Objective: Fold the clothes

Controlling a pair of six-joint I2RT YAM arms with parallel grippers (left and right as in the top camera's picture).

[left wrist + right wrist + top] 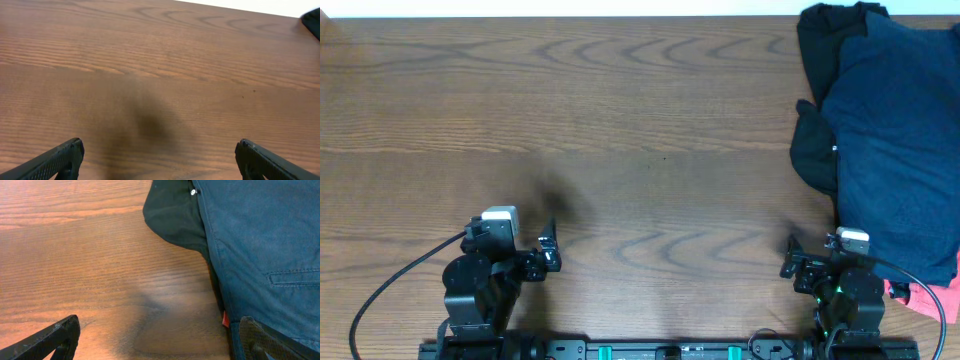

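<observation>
Lying in a heap at the right side of the desk, the dark navy-blue cloth shorts [898, 150] [260, 235] are unfolded and reach from the far edge almost to the near one. Their cloth is matte and finely woven, with a stitched pocket seam [292, 275] across it. A small pale button [192, 192] sits at the edge where they meet the black garment.

This crumpled black garment [817, 95] [175, 215] lies partly under the shorts and comes out at their left side. A coral-red garment [926, 298] shows at the near right corner, under the navy cloth.

The right hand [792, 256] [159, 332] is released, its jaws spread wide and holding nothing. It is just beside the near left edge of the shorts; one finger is over the navy cloth and the other over bare wood.

The left hand [550, 246] [159, 155] is also released and empty, well apart from the clothes. Nothing lies between it and the heap.

The brown wooden desk [620, 110] [160, 60] has a smooth top with wavy grain.
</observation>
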